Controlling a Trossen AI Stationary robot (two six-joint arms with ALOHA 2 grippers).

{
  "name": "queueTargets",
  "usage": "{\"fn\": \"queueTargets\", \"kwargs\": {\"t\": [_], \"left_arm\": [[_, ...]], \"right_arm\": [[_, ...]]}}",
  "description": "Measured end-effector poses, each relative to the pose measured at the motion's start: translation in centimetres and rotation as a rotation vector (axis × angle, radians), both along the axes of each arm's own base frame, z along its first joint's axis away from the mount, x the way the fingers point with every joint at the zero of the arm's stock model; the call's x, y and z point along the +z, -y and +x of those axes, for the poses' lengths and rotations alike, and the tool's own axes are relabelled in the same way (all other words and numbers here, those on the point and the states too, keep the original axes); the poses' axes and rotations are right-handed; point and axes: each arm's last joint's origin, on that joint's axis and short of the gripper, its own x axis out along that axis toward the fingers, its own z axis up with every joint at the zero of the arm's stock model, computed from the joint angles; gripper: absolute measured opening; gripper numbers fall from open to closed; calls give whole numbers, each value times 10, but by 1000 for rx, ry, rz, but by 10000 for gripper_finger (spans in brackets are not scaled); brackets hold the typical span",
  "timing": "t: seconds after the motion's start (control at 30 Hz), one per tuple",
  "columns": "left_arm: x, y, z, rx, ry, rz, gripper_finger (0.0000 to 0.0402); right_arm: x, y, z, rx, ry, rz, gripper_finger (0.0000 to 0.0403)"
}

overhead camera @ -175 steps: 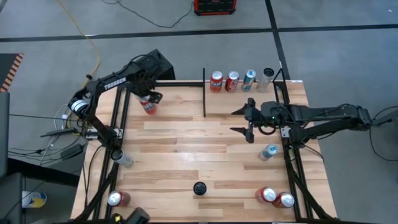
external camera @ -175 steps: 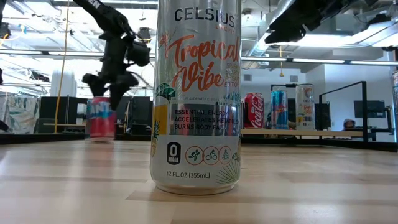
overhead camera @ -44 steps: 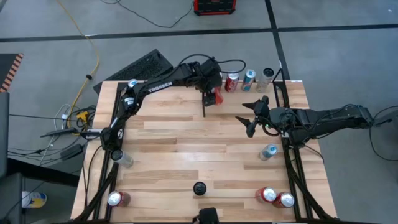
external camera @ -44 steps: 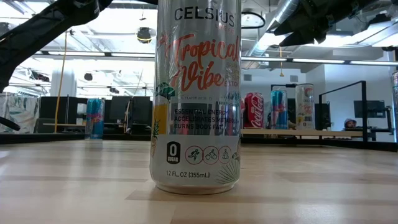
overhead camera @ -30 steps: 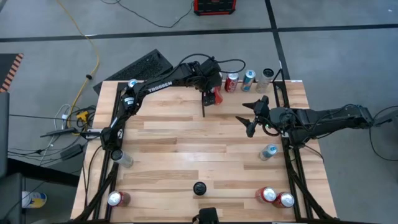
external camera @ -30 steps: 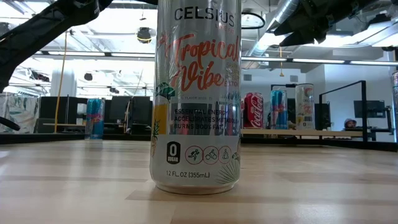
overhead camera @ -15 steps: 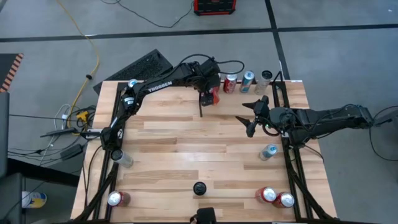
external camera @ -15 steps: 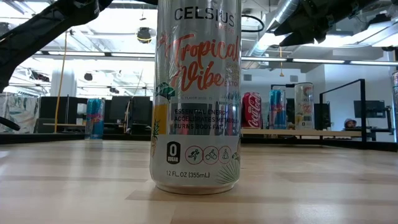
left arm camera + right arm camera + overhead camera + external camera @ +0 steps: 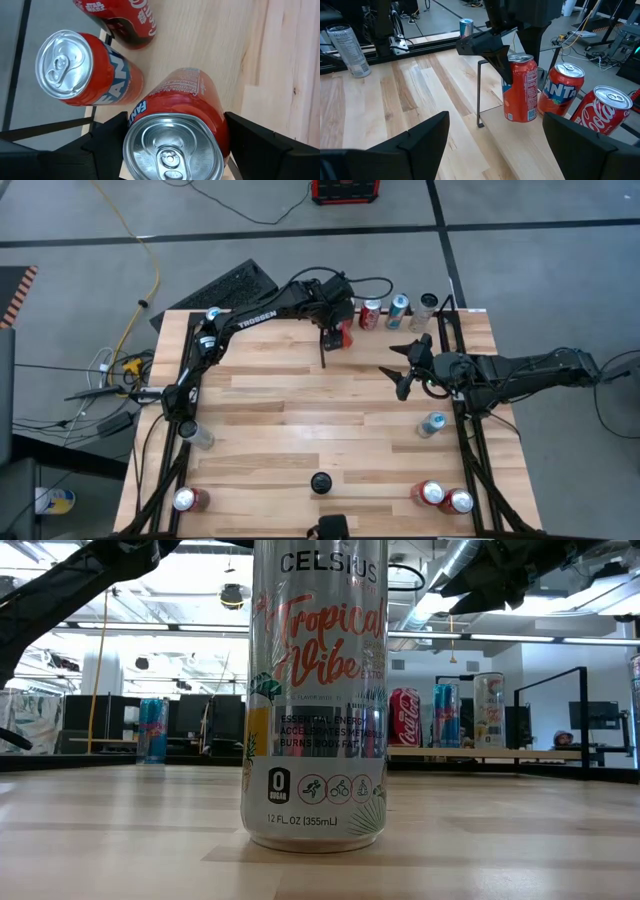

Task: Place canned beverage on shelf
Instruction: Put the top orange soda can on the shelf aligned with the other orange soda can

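Clamped on the red can [image 9: 521, 89] by the left gripper [image 9: 343, 330], one finger on each side, the can upright just inside the black divider bar [image 9: 480, 95]. Set in front of the orange can at the divider end of the shelf [image 9: 400, 345], probably so the row of an orange can [image 9: 560, 90], a cola can [image 9: 598, 116] and others could grow inward from the frame. Base apparently on or just above the wood; release seemingly next. Held spread and empty, the right gripper [image 9: 402, 368], over mid-table, likely to stay clear.
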Motion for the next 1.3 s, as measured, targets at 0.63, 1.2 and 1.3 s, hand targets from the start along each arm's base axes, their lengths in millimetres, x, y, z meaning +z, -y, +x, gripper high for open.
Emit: {"fn": "queueTargets", "kwargs": {"t": [0.63, 1.2, 1.3], "left_arm": [[0, 0, 1, -8, 13, -3, 292], [1, 1, 2, -5, 19, -10, 293], [1, 1, 2, -5, 20, -10, 293]], "right_arm": [[0, 0, 0, 5, -6, -9, 345], [0, 0, 0, 15, -6, -3, 345], [0, 0, 0, 16, -5, -2, 345]]}}
